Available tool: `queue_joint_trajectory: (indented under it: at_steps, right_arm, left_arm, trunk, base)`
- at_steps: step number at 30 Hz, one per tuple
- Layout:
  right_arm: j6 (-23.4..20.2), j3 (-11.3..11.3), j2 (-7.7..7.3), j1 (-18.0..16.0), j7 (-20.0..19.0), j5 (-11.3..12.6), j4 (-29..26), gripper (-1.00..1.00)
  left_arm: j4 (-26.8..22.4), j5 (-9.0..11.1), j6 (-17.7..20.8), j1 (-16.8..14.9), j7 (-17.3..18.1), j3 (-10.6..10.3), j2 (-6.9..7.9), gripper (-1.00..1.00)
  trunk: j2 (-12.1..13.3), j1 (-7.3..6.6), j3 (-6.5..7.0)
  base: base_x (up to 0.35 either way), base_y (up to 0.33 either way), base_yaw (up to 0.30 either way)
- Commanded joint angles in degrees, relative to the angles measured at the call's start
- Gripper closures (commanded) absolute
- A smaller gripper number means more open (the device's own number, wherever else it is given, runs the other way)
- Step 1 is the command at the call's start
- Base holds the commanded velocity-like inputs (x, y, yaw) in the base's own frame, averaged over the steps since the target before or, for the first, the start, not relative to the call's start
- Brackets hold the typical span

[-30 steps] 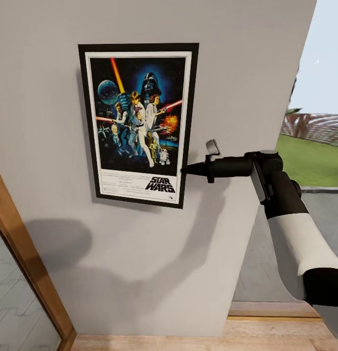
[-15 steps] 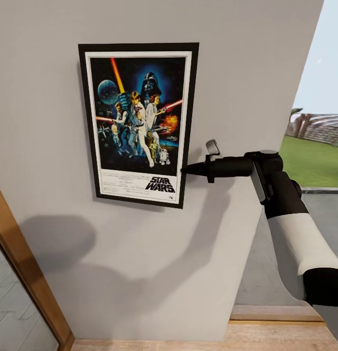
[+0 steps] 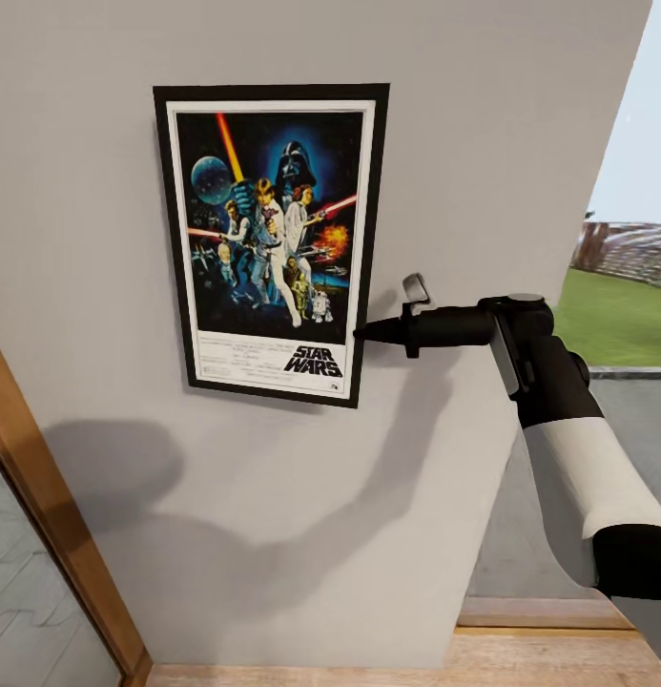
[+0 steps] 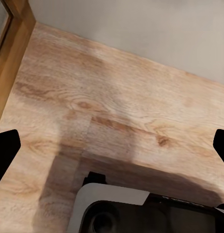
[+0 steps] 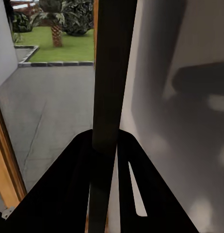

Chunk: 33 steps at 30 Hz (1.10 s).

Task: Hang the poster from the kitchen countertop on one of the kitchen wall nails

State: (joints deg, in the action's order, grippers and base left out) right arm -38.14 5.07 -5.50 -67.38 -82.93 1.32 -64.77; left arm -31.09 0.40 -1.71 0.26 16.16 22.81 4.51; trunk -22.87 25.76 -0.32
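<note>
my right gripper point(image 3: 366, 331) is clamped on the poster point(image 3: 271, 239), flat against the wall point(image 3: 483, 143); i judge hanging nearly done, next release it gently.

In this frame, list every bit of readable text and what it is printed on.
"STAR WARS": black lettering on the white lower band of the poster, at its lower right.
Fine print beside that title, on the same band: too small to read.
No other text is legible.
</note>
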Motion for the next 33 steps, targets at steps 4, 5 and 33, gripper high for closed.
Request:
queue_joint_trajectory:
  at_steps: [4,5,33]
  right_arm:
    - [-0.8,0.1,-0.04,0.0,-0.2,0.2,0.0,1.00]
    - [-0.8,0.1,-0.04,0.0,-0.2,0.2,0.0,1.00]
    - [-0.8,0.1,-0.04,0.0,-0.1,0.3,0.0,1.00]
  left_arm:
    - [0.0,0.0,0.0,0.0,0.4,0.2,-0.02,-1.00]
    - [0.0,0.0,0.0,0.0,0.4,0.2,-0.02,-1.00]
    - [0.0,0.0,0.0,0.0,0.4,0.2,-0.02,-1.00]
  trunk:
    - [-0.1,0.03,-0.03]
    - [-0.1,0.03,-0.03]
    - [-0.1,0.03,-0.03]
  base:
    - [0.000,0.165,0.000]
    - [0.000,0.163,0.000]
    - [0.000,0.089,0.000]
